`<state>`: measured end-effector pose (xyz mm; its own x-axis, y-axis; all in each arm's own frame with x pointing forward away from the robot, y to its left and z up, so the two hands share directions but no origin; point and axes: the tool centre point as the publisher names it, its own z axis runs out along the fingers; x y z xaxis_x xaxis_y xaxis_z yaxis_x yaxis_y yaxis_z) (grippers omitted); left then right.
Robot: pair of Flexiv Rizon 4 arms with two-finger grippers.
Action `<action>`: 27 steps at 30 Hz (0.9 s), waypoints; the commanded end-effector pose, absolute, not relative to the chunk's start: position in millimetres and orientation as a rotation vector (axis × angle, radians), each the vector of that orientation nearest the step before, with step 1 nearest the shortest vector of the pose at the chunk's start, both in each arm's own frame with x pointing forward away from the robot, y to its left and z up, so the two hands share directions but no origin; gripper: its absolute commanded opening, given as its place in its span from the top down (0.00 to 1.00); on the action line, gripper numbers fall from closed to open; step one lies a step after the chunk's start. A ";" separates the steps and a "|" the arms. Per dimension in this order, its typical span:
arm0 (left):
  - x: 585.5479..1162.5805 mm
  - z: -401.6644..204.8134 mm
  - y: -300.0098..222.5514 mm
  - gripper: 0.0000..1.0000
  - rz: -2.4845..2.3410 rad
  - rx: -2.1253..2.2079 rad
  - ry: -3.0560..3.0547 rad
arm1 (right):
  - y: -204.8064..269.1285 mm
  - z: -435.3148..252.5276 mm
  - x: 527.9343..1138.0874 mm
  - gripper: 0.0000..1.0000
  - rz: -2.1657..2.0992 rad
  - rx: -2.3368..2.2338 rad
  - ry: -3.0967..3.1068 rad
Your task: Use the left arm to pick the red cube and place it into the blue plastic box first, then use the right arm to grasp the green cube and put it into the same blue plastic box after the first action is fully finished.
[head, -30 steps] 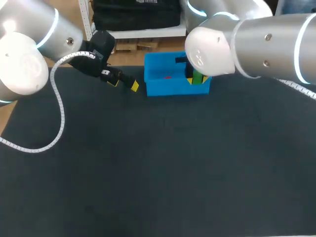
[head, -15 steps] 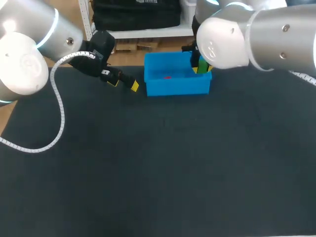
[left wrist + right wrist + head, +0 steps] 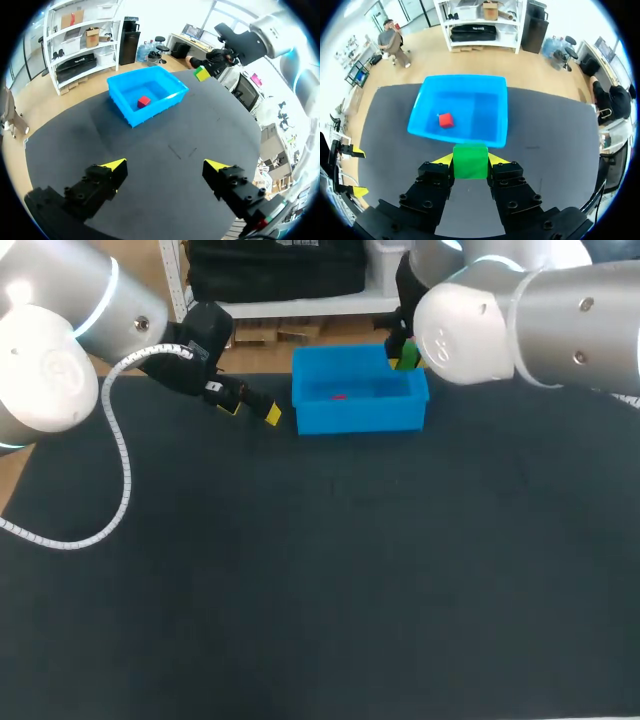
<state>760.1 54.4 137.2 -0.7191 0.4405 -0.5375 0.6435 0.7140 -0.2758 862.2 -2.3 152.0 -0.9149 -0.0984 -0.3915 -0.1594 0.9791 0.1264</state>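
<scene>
r gripper (image 3: 470, 159) clamped on green cube (image 3: 470, 162) seems just short of blue box (image 3: 435, 136) rim; releasing now cd drop it outside.

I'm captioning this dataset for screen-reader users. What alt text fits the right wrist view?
The right gripper holds the green cube between its jaws; ahead lies the blue plastic box, a red cube inside it, on the dark table.
</scene>
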 end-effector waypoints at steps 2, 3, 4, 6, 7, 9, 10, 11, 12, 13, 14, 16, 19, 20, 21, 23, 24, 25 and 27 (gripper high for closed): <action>759.4 136.8 55.4 0.00 -0.634 0.834 2.476 | -3.5 150.5 868.0 1.00 0.255 -0.192 2.697; 759.4 136.8 55.4 0.00 -0.634 0.834 2.476 | -2.9 150.7 869.7 1.00 0.266 -0.199 2.686; 759.4 136.8 55.4 0.00 -0.634 0.834 2.476 | -2.2 151.3 871.1 1.00 0.270 -0.200 2.681; 759.4 136.8 55.4 0.00 -0.634 0.834 2.476 | -2.0 152.6 875.1 1.00 0.287 -0.205 2.662; 759.4 136.8 55.4 0.00 -0.634 0.834 2.476 | -1.8 153.5 877.2 1.00 0.288 -0.206 2.660; 759.4 136.8 55.4 0.00 -0.634 0.834 2.476 | -1.7 155.6 881.0 1.00 0.294 -0.208 2.651; 759.4 136.8 55.4 0.00 -0.634 0.834 2.476 | -1.6 157.2 882.8 1.00 0.296 -0.210 2.645; 759.4 136.8 55.4 0.00 -0.634 0.834 2.476 | -1.4 158.7 885.0 1.00 0.297 -0.212 2.641; 759.4 136.8 55.4 0.00 -0.634 0.834 2.476 | -1.3 160.3 887.2 1.00 0.299 -0.214 2.634; 759.4 136.8 55.4 0.00 -0.634 0.834 2.476 | -1.3 161.8 889.2 1.00 0.300 -0.215 2.631; 759.4 136.8 55.4 0.00 -0.634 0.834 2.476 | -1.2 163.1 891.2 1.00 0.300 -0.216 2.628; 759.4 136.8 55.4 0.00 -0.634 0.834 2.476 | -0.9 164.3 895.8 1.00 0.300 -0.220 2.622; 759.4 136.8 55.4 0.00 -0.634 0.834 2.476 | -0.6 166.6 901.5 1.00 0.301 -0.227 2.613; 759.4 136.8 55.4 0.00 -0.634 0.834 2.476 | -0.4 167.3 903.4 1.00 0.300 -0.229 2.610; 759.4 136.8 55.4 0.00 -0.634 0.834 2.476 | 0.0 167.5 905.4 1.00 0.301 -0.231 2.608; 759.4 136.8 55.4 0.00 -0.634 0.834 2.476 | 0.8 168.1 909.4 1.00 0.302 -0.234 2.605; 759.4 136.8 55.4 0.00 -0.634 0.834 2.476 | 1.3 168.8 911.5 1.00 0.303 -0.236 2.603; 759.4 136.8 55.4 0.00 -0.634 0.834 2.476 | 1.8 169.2 913.9 1.00 0.303 -0.237 2.600; 759.4 136.8 55.4 0.00 -0.634 0.834 2.476 | 2.4 169.4 919.1 1.00 0.303 -0.240 2.597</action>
<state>760.1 54.4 137.3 -0.7191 0.4405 -0.5375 0.6435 0.7140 -0.2758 907.0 0.1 170.8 -0.8484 -0.1074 -0.5183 -0.2232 0.9605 0.1663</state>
